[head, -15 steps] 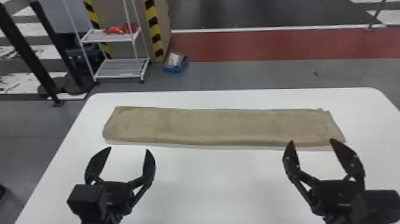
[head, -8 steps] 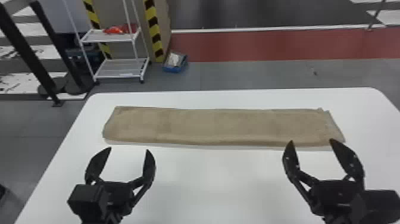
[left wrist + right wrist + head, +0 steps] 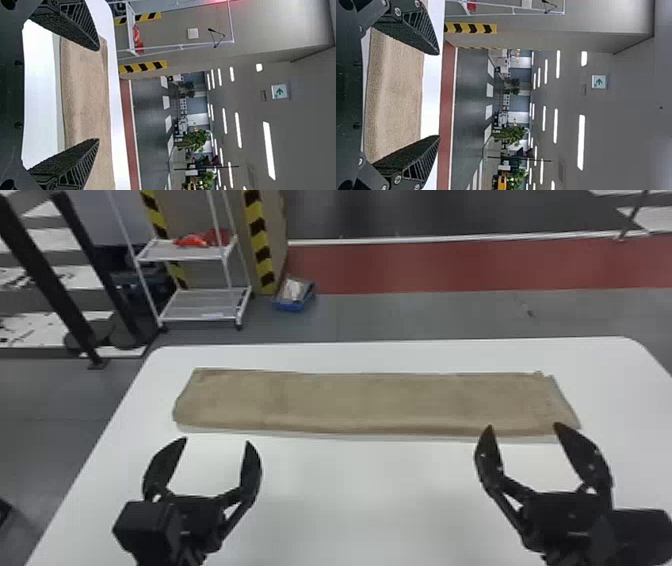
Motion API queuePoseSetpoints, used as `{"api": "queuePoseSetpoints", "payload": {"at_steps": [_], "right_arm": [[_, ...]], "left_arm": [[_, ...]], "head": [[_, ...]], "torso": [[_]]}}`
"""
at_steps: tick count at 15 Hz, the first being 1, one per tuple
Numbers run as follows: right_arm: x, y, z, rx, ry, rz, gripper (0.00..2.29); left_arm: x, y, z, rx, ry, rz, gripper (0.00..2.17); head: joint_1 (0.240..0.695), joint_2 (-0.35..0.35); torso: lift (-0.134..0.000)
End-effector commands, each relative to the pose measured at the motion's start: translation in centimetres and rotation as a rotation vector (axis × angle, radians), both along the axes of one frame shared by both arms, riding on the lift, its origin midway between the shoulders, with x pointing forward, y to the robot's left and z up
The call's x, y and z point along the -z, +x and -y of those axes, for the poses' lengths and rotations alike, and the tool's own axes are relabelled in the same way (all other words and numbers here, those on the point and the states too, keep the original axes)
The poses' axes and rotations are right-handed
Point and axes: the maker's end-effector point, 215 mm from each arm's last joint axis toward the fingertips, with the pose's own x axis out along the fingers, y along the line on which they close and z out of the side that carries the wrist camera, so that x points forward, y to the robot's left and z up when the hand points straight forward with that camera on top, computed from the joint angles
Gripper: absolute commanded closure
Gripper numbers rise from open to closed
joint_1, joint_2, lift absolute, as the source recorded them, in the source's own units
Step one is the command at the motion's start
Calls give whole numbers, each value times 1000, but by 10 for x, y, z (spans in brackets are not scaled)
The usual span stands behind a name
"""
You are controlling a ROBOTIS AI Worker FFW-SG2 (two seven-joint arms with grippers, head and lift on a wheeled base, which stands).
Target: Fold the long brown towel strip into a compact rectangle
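Towel strip (image 3: pixel 370 402) — matt, rough cloth

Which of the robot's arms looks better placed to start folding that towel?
The right, slightly, I'd judge: in the head view, the open right claw overlaps the towel near its right end, while the left claw lies just short.

White rack (image 3: pixel 165 251) cropped in head view

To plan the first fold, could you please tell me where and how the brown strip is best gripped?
Probably by its free right end, with the right gripper coming from the right and pinching low: the towel lies flat, running left to right.
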Motion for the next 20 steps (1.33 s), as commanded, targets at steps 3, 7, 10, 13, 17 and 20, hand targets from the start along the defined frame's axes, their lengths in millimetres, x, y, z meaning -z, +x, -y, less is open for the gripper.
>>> {"api": "queuePoseSetpoints", "payload": {"at_steps": [3,7,10,13,17,20], "right_arm": [[-4,-1,1,1,1,12,147],[-10,2,-7,-14,4,21,147],[-6,3,-8,-17,4,12,147],[-6,1,-6,-14,-1,10,147],[-5,2,-5,-13,-2,7,147],[-3,2,-3,-10,-6,3,147]], "left_arm": [[-2,-1,0,-3,-3,2,63],[-15,-9,-2,-6,5,17,63],[-14,-8,-2,-7,4,14,63],[-15,-7,-1,-4,6,17,66],[-11,5,0,8,-28,-4,66],[-1,33,-19,25,-64,-104,76]], "head": [[695,91],[695,94],[695,105],[695,105],[695,100],[695,95]], "torso": [[-125],[-125],[-125],[-125],[-125],[-125]]}}
